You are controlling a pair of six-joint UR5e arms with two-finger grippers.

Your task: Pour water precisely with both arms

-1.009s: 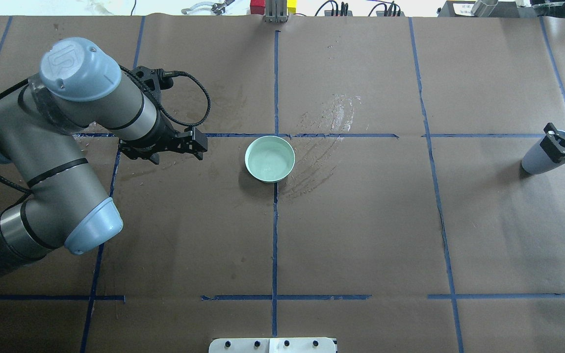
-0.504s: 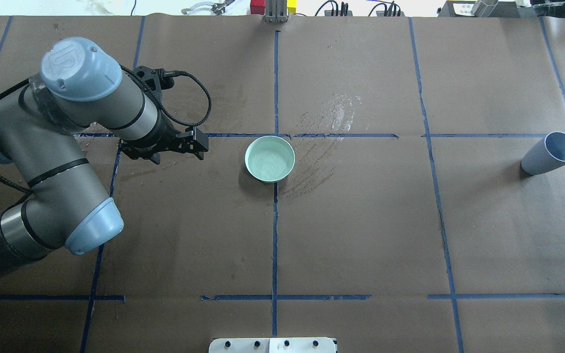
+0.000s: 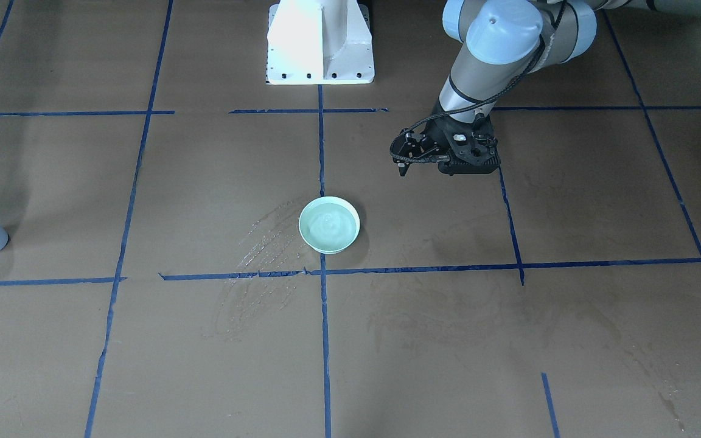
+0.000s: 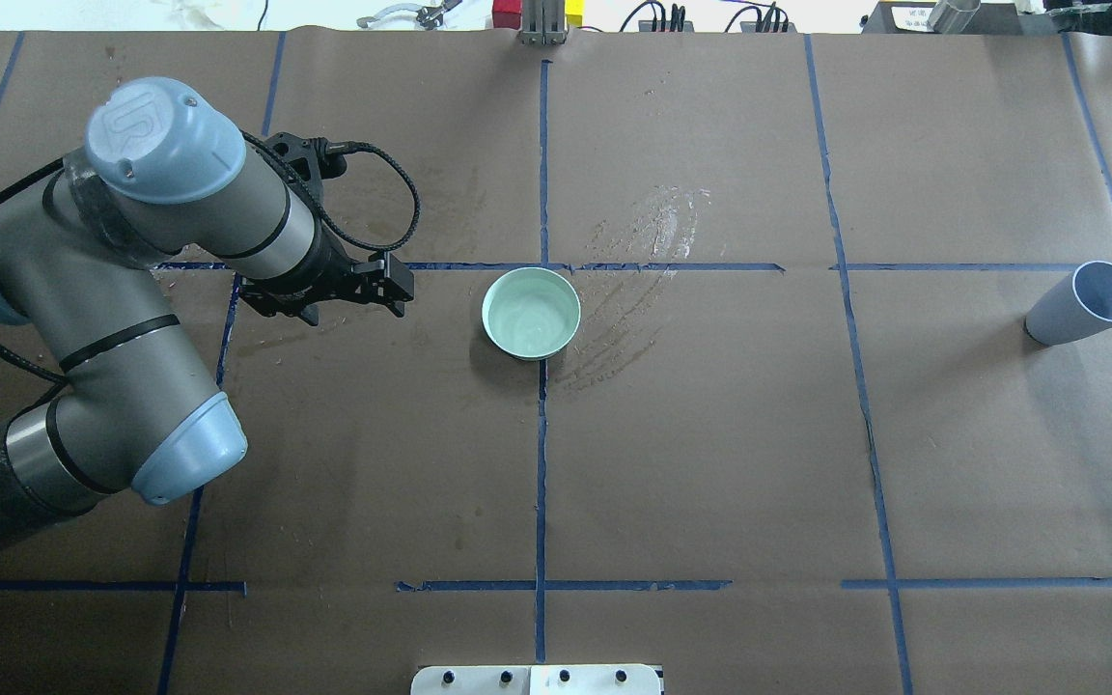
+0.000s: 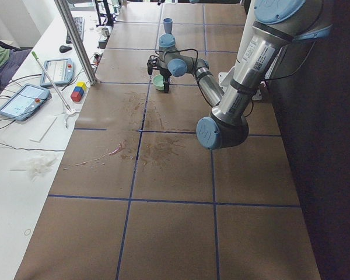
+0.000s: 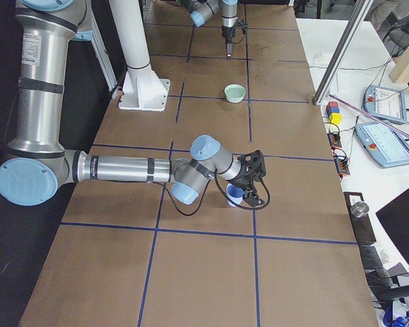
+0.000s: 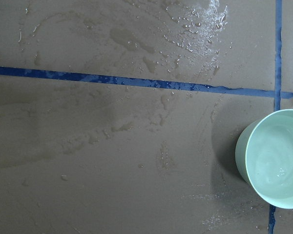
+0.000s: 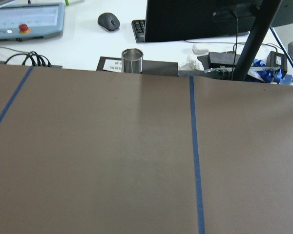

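Observation:
A pale green bowl (image 4: 531, 313) stands at the table's centre and holds water (image 7: 277, 165), seen as a faint sheen; it also shows in the front view (image 3: 329, 225). My left gripper (image 4: 396, 287) hangs above the table to the bowl's left, apart from it, is open and holds nothing; the front view (image 3: 403, 168) shows it too. A grey-blue cup (image 4: 1083, 303) stands at the far right. My right gripper (image 6: 251, 184) shows only in the right side view, just beside the cup (image 6: 235, 195); I cannot tell whether it is open or shut.
Glistening wet streaks (image 4: 648, 236) mark the brown paper beyond and right of the bowl. Blue tape lines divide the table. The white pedestal (image 3: 320, 42) stands at the robot's side. Tablets, cables and a metal can (image 8: 132, 59) lie past the table's edge.
My right gripper was on the cup one second ago; it has let go and moved off the overhead view's right edge. The cup stays standing. My left arm has barely shifted.

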